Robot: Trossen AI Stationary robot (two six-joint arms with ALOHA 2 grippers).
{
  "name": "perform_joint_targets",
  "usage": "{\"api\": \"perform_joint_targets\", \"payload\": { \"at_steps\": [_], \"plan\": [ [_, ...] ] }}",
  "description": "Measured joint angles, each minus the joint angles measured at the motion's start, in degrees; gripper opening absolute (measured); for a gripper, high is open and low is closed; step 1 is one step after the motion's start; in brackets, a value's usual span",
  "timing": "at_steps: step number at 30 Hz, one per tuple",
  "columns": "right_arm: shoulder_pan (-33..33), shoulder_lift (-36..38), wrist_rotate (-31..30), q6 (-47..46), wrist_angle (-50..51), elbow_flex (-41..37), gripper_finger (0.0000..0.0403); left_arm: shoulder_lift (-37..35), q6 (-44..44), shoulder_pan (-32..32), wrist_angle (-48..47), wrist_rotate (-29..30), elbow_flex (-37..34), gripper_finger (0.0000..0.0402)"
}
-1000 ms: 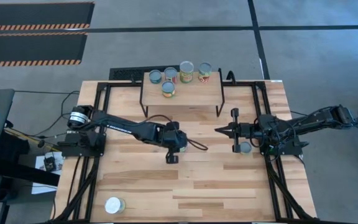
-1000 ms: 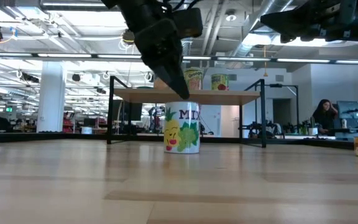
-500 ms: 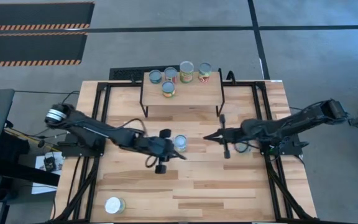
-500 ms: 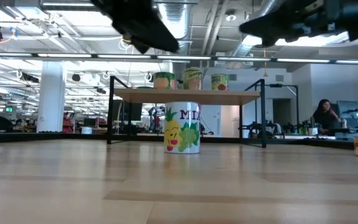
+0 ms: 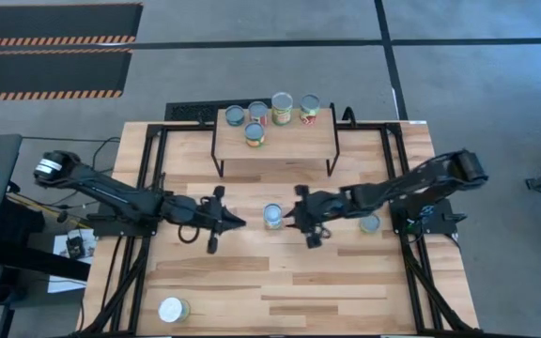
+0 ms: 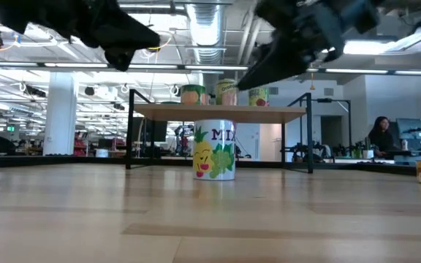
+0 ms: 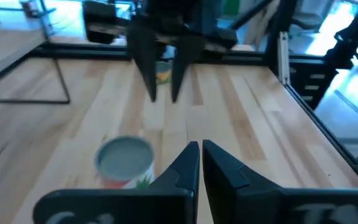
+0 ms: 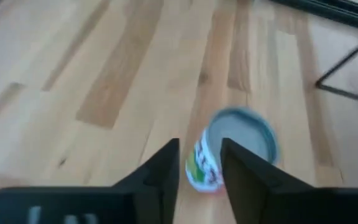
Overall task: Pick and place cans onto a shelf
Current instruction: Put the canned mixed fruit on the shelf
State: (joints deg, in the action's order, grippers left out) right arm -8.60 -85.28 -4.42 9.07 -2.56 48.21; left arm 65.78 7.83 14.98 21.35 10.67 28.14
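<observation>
One can (image 5: 272, 216) with a fruit label stands upright on its base on the table's middle, in front of the shelf (image 5: 275, 148). Several cans (image 5: 281, 106) stand on the shelf's far part. My left gripper (image 5: 239, 223) hovers left of the middle can, raised above it, fingers shut (image 7: 200, 149) and empty. My right gripper (image 5: 292, 216) is just right of that can and higher up (image 6: 243, 82), slanting down toward it. Its fingers are open (image 8: 199, 152), and the can (image 8: 238, 140) shows past them, untouched.
Another can (image 5: 370, 222) stands on the table under my right arm, and one more (image 5: 173, 309) sits near the front left corner. The shelf's thin black legs (image 6: 130, 139) stand behind the middle can. Bare planks lie along the table's near side.
My left gripper has risen from the middle can's top and drawn back toward the table's left edge. The can has stayed upright where it was. My right gripper has moved toward the table's left, nearing the can, and has tipped downward.
</observation>
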Motion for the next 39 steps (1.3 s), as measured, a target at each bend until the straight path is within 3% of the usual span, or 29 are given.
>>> {"api": "perform_joint_targets", "payload": {
  "at_steps": [5, 9, 16, 22, 27, 36, 39],
  "plan": [
    [0.09, -6.71, 0.01, 6.02, 6.53, 7.46, 0.0174, -3.69, 1.55, 0.0, 1.85, 2.28, -3.79, 0.0009],
    [0.85, -11.21, 0.08, 9.05, 11.01, 11.94, 0.0177, -4.48, 1.65, 0.46, 2.24, 3.17, -5.08, 0.0009],
    [1.22, -16.93, -1.9, 11.1, 15.46, 16.2, 0.0137, -4.2, 1.25, 0.46, 1.84, 3.92, -5.88, 0.0009],
    [1.2, -19.01, -5.19, 10.76, 16.77, 17.98, 0.007, -3.85, 0.87, 0.57, 2.65, 5.27, -5.74, 0.0009],
    [1.12, -18.27, -4.7, 8.99, 17.53, 18.03, 0.0011, -3.87, 0.81, 0.66, 2.4, 6.58, -5.83, 0.0009],
    [-0.14, -7.86, -4.86, 1.57, 21.83, 18.14, 0.0008, -3.85, -1.71, 0.65, 3.68, 6.67, -6.05, 0.0009],
    [-0.89, -2.72, -5.47, -0.81, 22.46, 18.11, 0.0006, -3.8, -3.0, 0.61, 8.19, 5.52, -7.95, 0.0008]
  ]
}}
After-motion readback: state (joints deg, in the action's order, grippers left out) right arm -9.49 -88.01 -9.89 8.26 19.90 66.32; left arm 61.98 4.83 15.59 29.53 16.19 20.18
